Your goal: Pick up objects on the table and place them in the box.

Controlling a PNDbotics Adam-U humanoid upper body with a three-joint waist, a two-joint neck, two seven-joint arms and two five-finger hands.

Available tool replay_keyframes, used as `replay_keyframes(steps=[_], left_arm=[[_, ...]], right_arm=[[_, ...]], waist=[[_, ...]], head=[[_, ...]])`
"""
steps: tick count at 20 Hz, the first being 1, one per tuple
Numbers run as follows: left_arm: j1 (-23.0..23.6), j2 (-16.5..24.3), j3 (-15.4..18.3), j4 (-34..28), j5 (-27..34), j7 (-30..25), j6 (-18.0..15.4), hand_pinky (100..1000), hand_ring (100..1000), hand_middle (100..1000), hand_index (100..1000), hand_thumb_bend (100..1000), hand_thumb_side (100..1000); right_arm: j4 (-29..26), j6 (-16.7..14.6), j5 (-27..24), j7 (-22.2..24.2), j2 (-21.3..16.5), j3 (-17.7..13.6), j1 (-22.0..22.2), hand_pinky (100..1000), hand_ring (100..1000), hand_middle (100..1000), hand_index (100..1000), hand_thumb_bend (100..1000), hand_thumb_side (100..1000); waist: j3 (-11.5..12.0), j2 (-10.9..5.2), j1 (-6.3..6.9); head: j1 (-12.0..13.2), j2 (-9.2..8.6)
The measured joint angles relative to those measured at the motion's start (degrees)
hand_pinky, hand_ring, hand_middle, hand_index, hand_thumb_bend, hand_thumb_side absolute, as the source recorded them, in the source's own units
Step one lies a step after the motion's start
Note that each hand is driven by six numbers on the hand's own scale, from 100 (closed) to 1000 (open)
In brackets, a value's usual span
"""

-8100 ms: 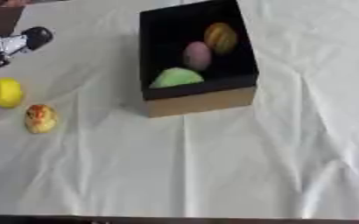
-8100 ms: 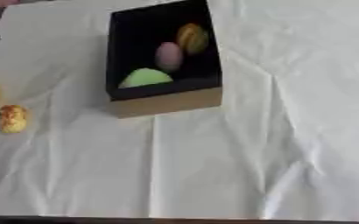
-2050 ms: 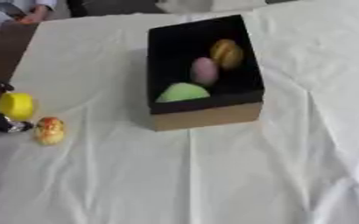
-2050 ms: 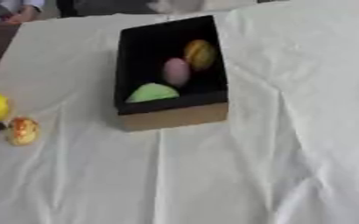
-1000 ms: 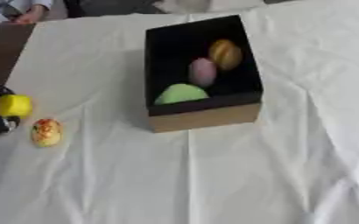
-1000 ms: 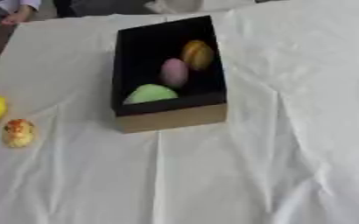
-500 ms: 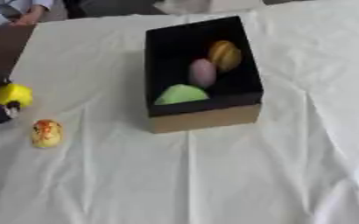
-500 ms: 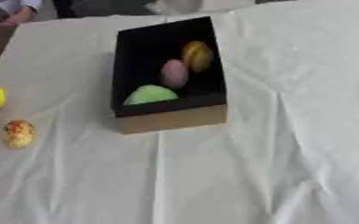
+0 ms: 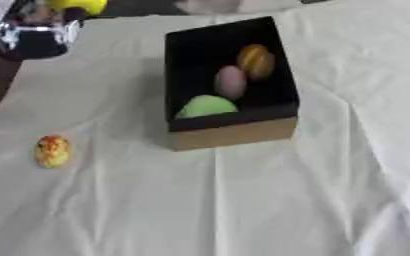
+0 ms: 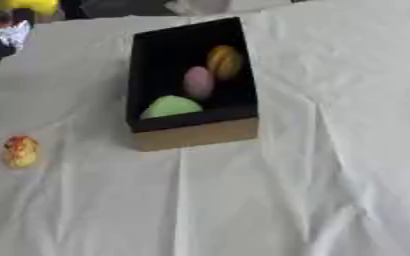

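Table (image 9: 270, 200): covered with a creased white cloth; a dark strip of bare edge shows at the far left.

Box (image 9: 235, 134): cardboard, black inside, open at the top, standing near the middle of the cloth, its tan front wall facing the camera. Contents, three items in a rough line from front to back:
- green rounded object (image 9: 206, 106), at the front wall;
- pink egg-shaped object (image 9: 231, 82), in the middle, just behind the green one;
- orange-brown oval object (image 9: 256, 60), towards the back right.

Yellow round object (image 9: 79, 5): at the top left corner of the left eye view, raised off the cloth, partly cut by the upper edge. Held in the left hand.

Left hand (image 9: 35, 36): black and silver, entering from the upper left, its fingers curled about the yellow round object. It is up and left of the box, well apart from it.

Yellow-and-red speckled object (image 9: 53, 150): small, oval, lying on the cloth at the left, well apart from the box and from the left hand.

Right hand: shows in neither view.
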Motion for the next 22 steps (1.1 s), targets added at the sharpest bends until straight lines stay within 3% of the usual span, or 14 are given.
replay_keyframes(steps=[9, 15, 22], left_arm=[[-9.2, -16.5, -10.0, 1.6, -1.2, -8.0, -2.1, 516, 583, 627, 754, 100, 100], [-9.6, -22.0, -12.4, 6.7, -7.3, -8.7, -3.3, 515, 582, 627, 755, 100, 100], [-7.3, -27.6, -13.9, 13.9, -12.1, -9.1, -2.9, 529, 595, 641, 767, 106, 100]], right_arm=[[0.0, -0.1, -0.2, 0.4, 0.0, 0.0, -0.2, 844, 841, 755, 860, 100, 580], [0.0, -0.2, -0.3, 0.4, 0.0, 0.0, -0.5, 844, 840, 754, 859, 100, 586], [0.0, -0.2, -0.3, 0.4, 0.5, 0.0, -0.4, 844, 840, 753, 859, 100, 591]], waist=[[0.0, -0.56, 0.0], [-0.1, -0.56, 0.0], [-0.5, -0.56, 0.0]], head=[[-2.3, 0.84], [-2.8, 1.47], [-0.8, 1.99]])
